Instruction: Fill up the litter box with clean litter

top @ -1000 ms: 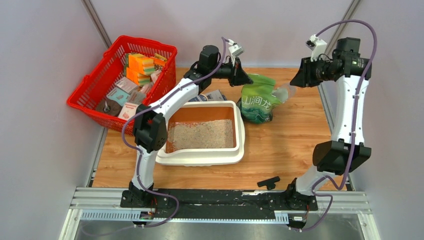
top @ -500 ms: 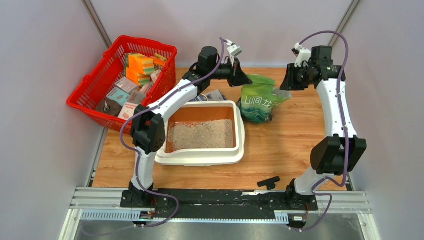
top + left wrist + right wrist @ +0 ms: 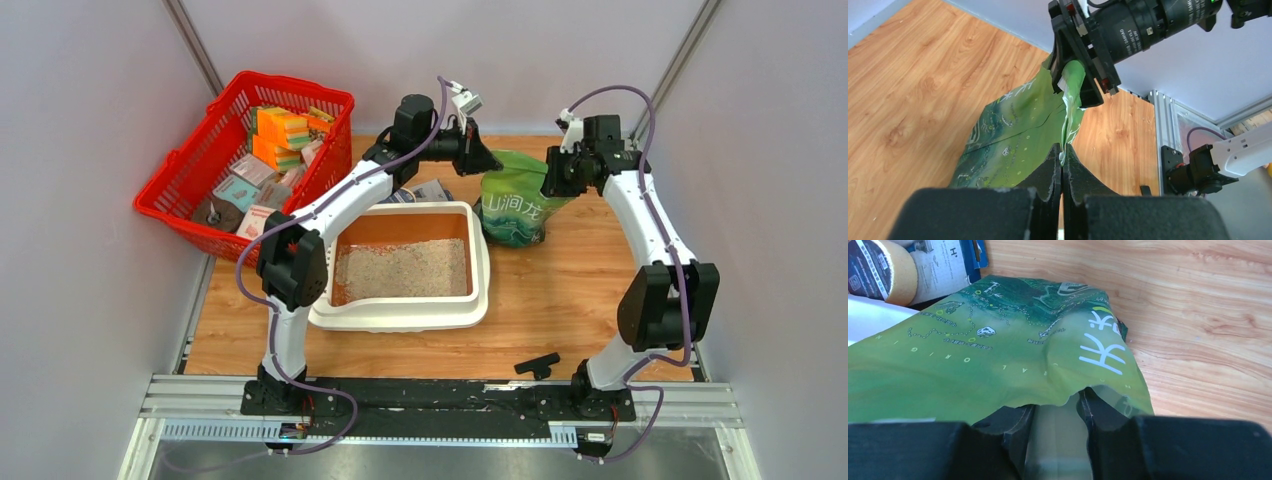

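left gripper (image 3: 1062,167) pinched shut on top edge of green litter bag (image 3: 510,205) | right gripper (image 3: 1055,407) holding a clear scoop, dipping into its open mouth | should scoop up litter before lifting, then empty the scoop into litter box (image 3: 482,270) just near-left, clean litter (image 3: 400,270) thin inside | since earlier: right gripper came in from far right, rest unmoved

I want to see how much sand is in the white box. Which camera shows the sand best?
The top external view. It looks down into the litter box, where the clean litter covers the nearer part of the floor. The left wrist and right wrist views show mostly the green bag and no litter.
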Robot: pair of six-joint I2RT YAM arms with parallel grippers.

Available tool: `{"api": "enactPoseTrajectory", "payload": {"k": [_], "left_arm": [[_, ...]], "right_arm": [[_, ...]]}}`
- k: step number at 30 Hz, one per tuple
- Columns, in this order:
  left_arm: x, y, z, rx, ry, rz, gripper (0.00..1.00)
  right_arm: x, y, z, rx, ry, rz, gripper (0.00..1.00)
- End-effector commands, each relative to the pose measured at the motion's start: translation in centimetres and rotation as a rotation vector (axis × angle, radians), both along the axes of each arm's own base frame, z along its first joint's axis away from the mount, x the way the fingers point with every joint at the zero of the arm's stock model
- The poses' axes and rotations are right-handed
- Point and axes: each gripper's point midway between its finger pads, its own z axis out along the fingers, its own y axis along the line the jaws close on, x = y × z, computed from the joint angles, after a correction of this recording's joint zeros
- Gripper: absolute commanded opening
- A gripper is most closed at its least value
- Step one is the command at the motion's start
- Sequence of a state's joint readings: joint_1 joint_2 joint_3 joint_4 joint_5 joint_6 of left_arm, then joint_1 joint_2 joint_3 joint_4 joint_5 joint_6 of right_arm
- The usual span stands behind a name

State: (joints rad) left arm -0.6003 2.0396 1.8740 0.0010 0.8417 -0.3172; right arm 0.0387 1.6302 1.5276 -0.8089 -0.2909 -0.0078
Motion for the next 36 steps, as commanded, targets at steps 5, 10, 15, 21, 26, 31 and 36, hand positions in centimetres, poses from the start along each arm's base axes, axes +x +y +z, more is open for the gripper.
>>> {"api": "enactPoseTrajectory", "payload": {"k": [5, 10, 15, 21, 26, 31, 36], "left_arm": [[-1.8, 1.0, 5.3, -0.057, -0.11, -0.019, 0.0], [-1.9, 1.2, 4.6, -0.027, -0.108, -0.016, 0.0], [-2.0, 1.6, 4.1, 0.005, -0.126, -0.013, 0.0], [-1.9, 1.9, 3.9, 0.035, -0.156, -0.007, 0.0], [-1.8, 2.3, 3.7, 0.069, -0.18, -0.008, 0.0], [-1.5, 2.4, 4.4, 0.076, -0.201, 0.005, 0.0], [-1.2, 2.5, 4.8, 0.082, -0.22, 0.018, 0.0]], "right_arm": [[-1.0, 2.9, -2.8, 0.264, 0.15, -0.018, 0.0], [-0.8, 3.7, -1.3, 0.576, 0.187, 0.003, 0.0], [-0.6, 4.5, 1.1, 0.794, 0.207, 0.038, 0.0], [-0.1, 3.1, 3.9, 0.976, 0.198, 0.025, 0.0], [0.1, 0.9, 5.2, 1.044, 0.195, -0.03, 0.0], [0.2, -1.9, 6.4, 1.072, 0.146, -0.061, 0.0], [-0.3, -4.1, 7.7, 1.094, 0.11, -0.083, 0.0]]}}
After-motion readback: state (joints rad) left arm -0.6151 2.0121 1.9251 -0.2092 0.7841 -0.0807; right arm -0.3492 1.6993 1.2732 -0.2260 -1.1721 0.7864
